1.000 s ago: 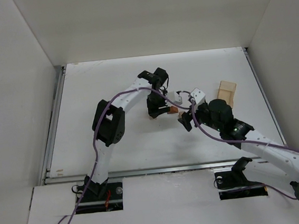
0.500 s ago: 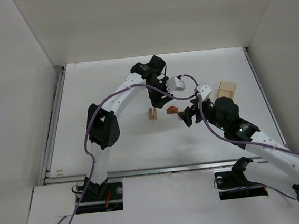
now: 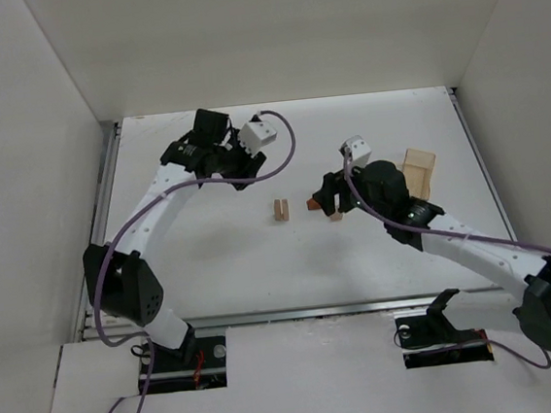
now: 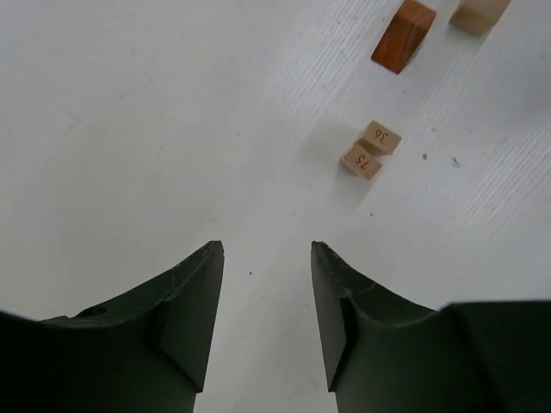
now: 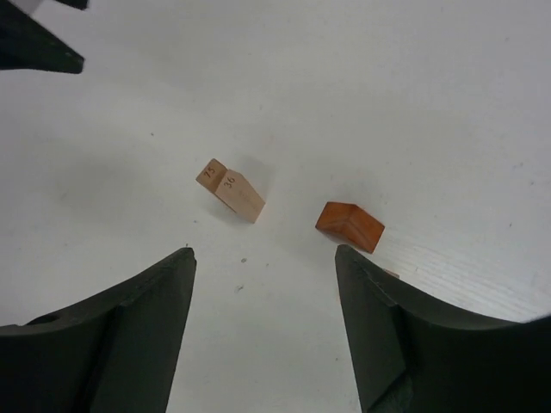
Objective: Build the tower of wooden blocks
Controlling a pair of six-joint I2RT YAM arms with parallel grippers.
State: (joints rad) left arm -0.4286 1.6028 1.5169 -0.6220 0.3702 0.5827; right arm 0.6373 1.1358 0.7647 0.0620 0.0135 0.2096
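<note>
The slim pale tan post [image 3: 280, 210] stands upright mid-table. In the wrist views it is two thin blocks side by side, marked 36 and 75 [image 4: 370, 151] [image 5: 231, 189]. The reddish-brown roof-shaped piece [image 3: 312, 204] lies just right of it, apart from it [image 4: 403, 34] [image 5: 350, 225]. My left gripper [image 3: 239, 166] is open and empty, back-left of the post [image 4: 267, 249]. My right gripper [image 3: 327, 199] is open and empty, right beside the roof piece, which lies just beyond its right finger [image 5: 265, 254].
A larger pale tan box [image 3: 418, 168] lies at the right behind my right arm. Another small pale block [image 4: 478, 13] lies to the near right of the roof piece, mostly hidden by my right finger [image 5: 392, 274]. White walls enclose the table on three sides.
My left gripper has let go at the blocks and drawn back to the left and far side. My right gripper has shifted left and back, closer to the roof piece.
</note>
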